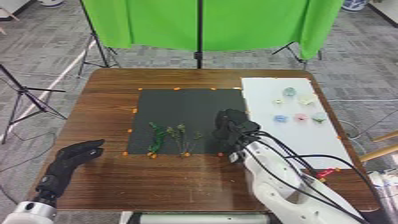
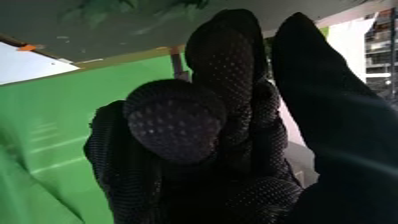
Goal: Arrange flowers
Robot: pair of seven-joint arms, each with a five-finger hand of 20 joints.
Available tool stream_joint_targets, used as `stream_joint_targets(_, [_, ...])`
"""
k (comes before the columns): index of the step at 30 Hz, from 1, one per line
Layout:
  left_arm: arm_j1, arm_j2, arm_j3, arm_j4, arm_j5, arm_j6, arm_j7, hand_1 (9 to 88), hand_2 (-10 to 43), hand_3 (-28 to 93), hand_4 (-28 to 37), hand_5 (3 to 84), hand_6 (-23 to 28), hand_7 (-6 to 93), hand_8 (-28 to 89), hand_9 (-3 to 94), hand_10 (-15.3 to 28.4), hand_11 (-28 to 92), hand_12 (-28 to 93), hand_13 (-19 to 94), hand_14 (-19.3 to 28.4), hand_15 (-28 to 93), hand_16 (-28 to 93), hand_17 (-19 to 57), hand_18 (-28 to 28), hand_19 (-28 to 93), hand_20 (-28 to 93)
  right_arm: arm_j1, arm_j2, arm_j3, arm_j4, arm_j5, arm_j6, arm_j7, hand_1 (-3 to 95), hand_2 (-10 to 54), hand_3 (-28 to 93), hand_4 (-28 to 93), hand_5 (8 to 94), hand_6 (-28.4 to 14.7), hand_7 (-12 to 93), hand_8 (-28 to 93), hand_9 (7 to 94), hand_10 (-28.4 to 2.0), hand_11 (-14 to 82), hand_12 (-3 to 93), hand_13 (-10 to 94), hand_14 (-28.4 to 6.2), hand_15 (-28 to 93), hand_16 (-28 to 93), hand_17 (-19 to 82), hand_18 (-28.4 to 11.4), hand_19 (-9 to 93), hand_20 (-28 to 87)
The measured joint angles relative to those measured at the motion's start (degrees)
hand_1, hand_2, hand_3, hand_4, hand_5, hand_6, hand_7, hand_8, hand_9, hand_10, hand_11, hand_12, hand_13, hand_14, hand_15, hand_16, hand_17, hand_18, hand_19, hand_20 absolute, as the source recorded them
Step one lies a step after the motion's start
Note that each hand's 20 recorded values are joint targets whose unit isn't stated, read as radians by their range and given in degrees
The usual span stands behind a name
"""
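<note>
In the head view my right hand [image 1: 233, 126] is over the right part of the black mat [image 1: 178, 105], to the right of the green stems. Its glove [image 2: 226, 55] fills much of the right wrist view, fingers relaxed and holding nothing visible. A bright green stem [image 1: 155, 139] and duller leafy stems [image 1: 180, 137] lie near the mat's front edge. Blurred green leaves [image 2: 98, 11] appear beyond the fingers in the wrist view. Small blossoms, among them a blue one [image 1: 281, 118], a pink one [image 1: 300, 117] and a pale yellow one [image 1: 306, 100], rest on the white sheet [image 1: 298, 140]. Left of the mat, my left hand [image 1: 75, 154] is open.
The brown wooden table [image 1: 107, 115] surrounds the mat and sheet, whose edges carry orange marks. A red object [image 1: 327, 172] lies by the sheet's front end, beside my right forearm and its loose black cables. A green backdrop [image 1: 151, 25] stands behind the table.
</note>
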Motion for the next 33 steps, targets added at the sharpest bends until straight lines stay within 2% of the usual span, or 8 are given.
stream_joint_targets(2, [0.00, 0.00, 0.00, -0.01, 0.00, -0.02, -0.03, 28.3, -7.8, 66, -14.7, 49.7, 4.1, 13.6, -5, 46.8, 14.0, 20, 15, 36, 18.6, 19, 4, 5.3, 13.3, 5, 19, -0.19, 0.01, 0.56, -0.37, 0.00, 0.47, 0.19, 38.0, -9.5, 66, -8, 77.4, -2.0, 30, 14, 84.8, -11.3, 41.1, 30.3, 94, -1.3, 53, 38, 67, -11.5, 93, 48])
stream_joint_targets(3, [0.00, 0.00, 0.00, -0.01, 0.00, -0.03, -0.04, 28.3, -7.8, 66, -14.7, 49.7, 4.1, 13.6, -5, 46.8, 14.0, 20, 15, 36, 18.6, 19, 4, 5.3, 13.3, 5, 19, -0.28, 0.03, 0.89, -0.61, -0.01, 0.61, 0.46, 35.1, -9.3, 69, -8, 78.5, -2.0, 29, 10, 85.5, -11.8, 40.6, 30.2, 94, -1.5, 54, 37, 67, -11.7, 93, 49])
stream_joint_targets(5, [-0.03, 0.02, 0.00, -0.01, 0.00, -0.06, -0.07, 28.3, -7.8, 66, -14.7, 49.8, 4.1, 13.8, -5, 46.9, 14.0, 20, 15, 36, 18.6, 19, 4, 5.3, 13.3, 5, 19, -0.51, 0.05, 1.82, -1.25, -0.01, 0.60, 1.53, 29.6, -4.3, 70, -8, 79.9, -1.9, 31, -6, 86.3, -12.4, 40.4, 30.0, 94, -2.4, 55, 36, 67, -12.4, 93, 50])
stream_joint_targets(6, [-0.04, 0.04, 0.00, -0.01, 0.00, -0.08, -0.09, 28.3, -7.8, 66, -14.7, 49.8, 4.1, 13.7, -5, 46.9, 14.0, 20, 15, 36, 18.5, 19, 4, 5.3, 13.2, 5, 19, -0.68, 0.06, 2.44, -1.68, 0.00, 0.42, 2.40, 28.4, -2.6, 70, -7, 80.6, -2.1, 31, -8, 86.7, -12.7, 40.1, 30.0, 94, -2.6, 56, 36, 67, -12.6, 93, 50])
stream_joint_targets(10, [-0.05, 0.07, -0.03, -0.01, 0.00, -0.15, -0.18, 28.3, -7.8, 66, -14.7, 49.8, 4.0, 13.9, -5, 46.9, 14.0, 20, 15, 36, 18.6, 19, 4, 5.3, 13.2, 5, 19, -1.66, -0.04, 6.21, -2.83, 0.78, -2.23, 5.98, 26.2, 0.0, 69, -7, 82.1, -2.5, 29, -8, 87.5, -13.3, 39.6, 30.0, 94, -3.0, 56, 35, 67, -13.4, 93, 52])
stream_joint_targets(15, [-0.05, 0.10, -0.05, -0.06, 0.00, -0.21, -0.30, 28.2, -7.8, 66, -14.9, 49.9, 4.1, 13.8, -5, 46.9, 14.1, 20, 15, 36, 18.6, 19, 4, 5.3, 13.3, 5, 19, -2.54, -0.10, 9.63, -2.19, 2.09, -7.25, 7.23, 23.3, 5.0, 68, -7, 83.2, -2.9, 26, -8, 87.9, -13.7, 39.2, 30.3, 94, -3.4, 56, 35, 67, -13.6, 93, 52])
stream_joint_targets(22, [-0.14, 0.18, 0.00, -0.05, 0.00, -0.30, -0.33, 28.1, -7.8, 66, -14.9, 49.8, 4.0, 14.0, -5, 46.9, 14.2, 20, 15, 36, 18.6, 19, 4, 5.3, 13.3, 5, 19, -1.50, 0.17, 6.40, 0.33, 4.64, -7.13, 8.18, 21.5, 8.9, 67, -8, 82.6, -3.0, 21, -8, 88.1, -13.8, 39.0, 30.6, 94, -3.6, 57, 35, 68, -14.1, 93, 53])
stream_joint_targets(33, [-0.32, 0.18, 0.18, 0.02, 0.00, -0.30, -0.23, 28.2, -7.7, 66, -14.9, 49.8, 4.0, 14.1, -5, 46.9, 14.2, 20, 15, 36, 18.6, 19, 4, 5.3, 13.3, 5, 19, 1.04, -0.81, 4.31, 2.35, 4.63, -7.02, 8.38, 20.6, 9.1, 67, -8, 81.4, -3.0, 19, -8, 87.8, -13.8, 39.0, 30.9, 94, -3.5, 57, 35, 68, -14.0, 93, 53])
